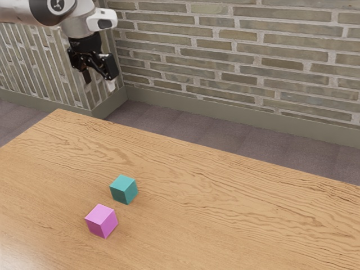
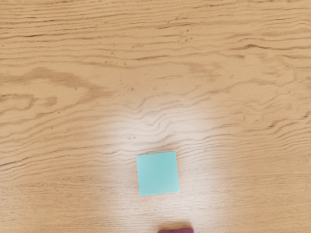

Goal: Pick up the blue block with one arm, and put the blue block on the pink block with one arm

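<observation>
- Blue block (image 1: 124,189) sits on the worktop (image 1: 236,214), just beside the pink block (image 1: 102,220), to its far right.
- Gripper (image 1: 100,83) hangs high at the far left, jaws apart, empty.
- Best to descend squarely over the blue block's flat sides, keeping clear of pink.

we take the far block (image 1: 124,189) as our landmark: it sits on the table (image 1: 253,214), well apart from every edge we can see. the near block (image 1: 102,220) lies on the same table just beside it, a little toward the exterior view's left and closer to the camera, with a gap between them. the gripper (image 1: 99,80) hangs high above the far block's level, off toward the exterior view's upper left of it. behind the far block, beyond the table, come the floor (image 1: 225,132) and then the wall (image 1: 253,56). in the wrist view the far block (image 2: 157,173) lies on the table (image 2: 146,73) with the near block (image 2: 175,230) just beside it, apart.
</observation>
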Robot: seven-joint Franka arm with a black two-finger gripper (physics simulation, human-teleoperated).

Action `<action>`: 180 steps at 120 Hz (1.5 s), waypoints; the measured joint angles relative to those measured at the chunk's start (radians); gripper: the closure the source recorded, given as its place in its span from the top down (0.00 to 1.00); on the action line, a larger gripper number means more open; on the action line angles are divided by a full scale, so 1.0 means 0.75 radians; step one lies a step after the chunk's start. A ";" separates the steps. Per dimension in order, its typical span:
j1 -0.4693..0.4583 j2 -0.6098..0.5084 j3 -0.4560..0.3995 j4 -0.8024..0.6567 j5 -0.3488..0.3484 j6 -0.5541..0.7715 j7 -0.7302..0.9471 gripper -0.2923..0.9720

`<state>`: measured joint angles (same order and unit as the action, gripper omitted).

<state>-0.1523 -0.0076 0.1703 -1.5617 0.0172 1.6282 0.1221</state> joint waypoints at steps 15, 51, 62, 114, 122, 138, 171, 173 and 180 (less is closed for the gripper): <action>-0.013 0.003 0.004 0.007 0.002 0.024 0.021 0.77; 0.021 -0.406 -0.025 -0.973 0.028 0.341 0.028 0.77; 0.026 -0.419 -0.020 -1.133 0.017 0.468 0.026 0.77; 0.066 0.062 -0.016 -0.876 -0.037 0.861 0.005 0.77; 0.066 0.094 -0.016 -0.872 -0.065 0.881 0.003 0.77; 0.059 0.172 -0.016 -0.870 -0.129 0.918 0.001 0.77; 0.060 0.278 -0.016 -0.815 -0.224 0.966 0.005 0.77; 0.060 0.286 -0.016 -0.810 -0.226 0.967 0.006 0.77; 0.060 0.301 -0.016 -0.800 -0.233 0.971 0.011 0.77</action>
<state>-0.1071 0.2184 0.1580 -2.1619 -0.1578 2.3563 0.1300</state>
